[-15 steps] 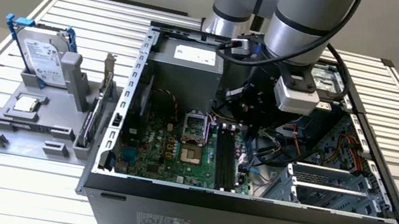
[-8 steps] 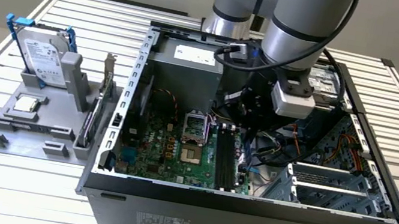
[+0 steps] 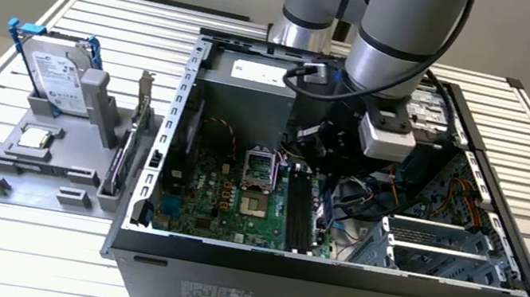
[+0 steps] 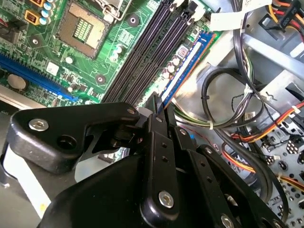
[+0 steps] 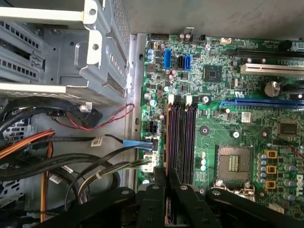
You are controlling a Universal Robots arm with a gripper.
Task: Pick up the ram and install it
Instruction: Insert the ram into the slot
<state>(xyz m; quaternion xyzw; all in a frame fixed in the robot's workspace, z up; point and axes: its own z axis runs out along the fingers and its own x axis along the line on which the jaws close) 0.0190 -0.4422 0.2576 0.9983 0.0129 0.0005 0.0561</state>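
My gripper (image 5: 166, 179) is down inside the open computer case (image 3: 147, 177), over the motherboard (image 5: 247, 118). Its black fingers (image 4: 156, 107) are shut on the ram (image 4: 186, 64), a thin stick seen nearly edge-on in both wrist views. The ram (image 5: 166, 142) stands on its long edge, lined up along the row of black memory slots (image 5: 183, 137), off to their cable side. It does not sit in a slot. In the exterior view the arm's wrist (image 3: 386, 132) hangs over the slots (image 3: 299, 203).
Bundles of black, orange and yellow cables (image 4: 237, 128) lie close beside the ram. The processor socket (image 5: 233, 164) is on the slots' other side. Left of the case, a grey holder (image 3: 36, 167) carries a hard drive in a blue frame (image 3: 53, 77) and an expansion card (image 3: 132, 134).
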